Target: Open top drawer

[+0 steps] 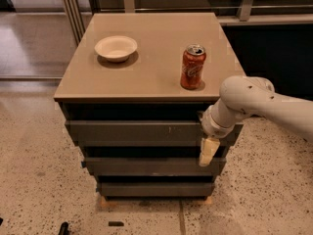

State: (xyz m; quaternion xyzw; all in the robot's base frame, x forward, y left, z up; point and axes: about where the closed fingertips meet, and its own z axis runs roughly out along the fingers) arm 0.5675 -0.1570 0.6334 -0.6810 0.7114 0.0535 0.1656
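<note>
The top drawer (pixel 142 132) is the long dark grey handleless front just under the tan cabinet top, with small pale scratches right of its middle. It stands out a little beyond the dark gap above it. My gripper (pixel 207 146) is at the drawer's right end, in front of the drawer face, with one pale finger (pixel 209 152) pointing down over the second drawer. The white arm reaches in from the right.
A white bowl (pixel 116 48) and an orange soda can (pixel 193 67) stand on the cabinet top (pixel 146 77). Two lower grey drawer fronts (pixel 146 166) sit below. Speckled floor lies in front and to both sides; rails and a dark wall stand behind.
</note>
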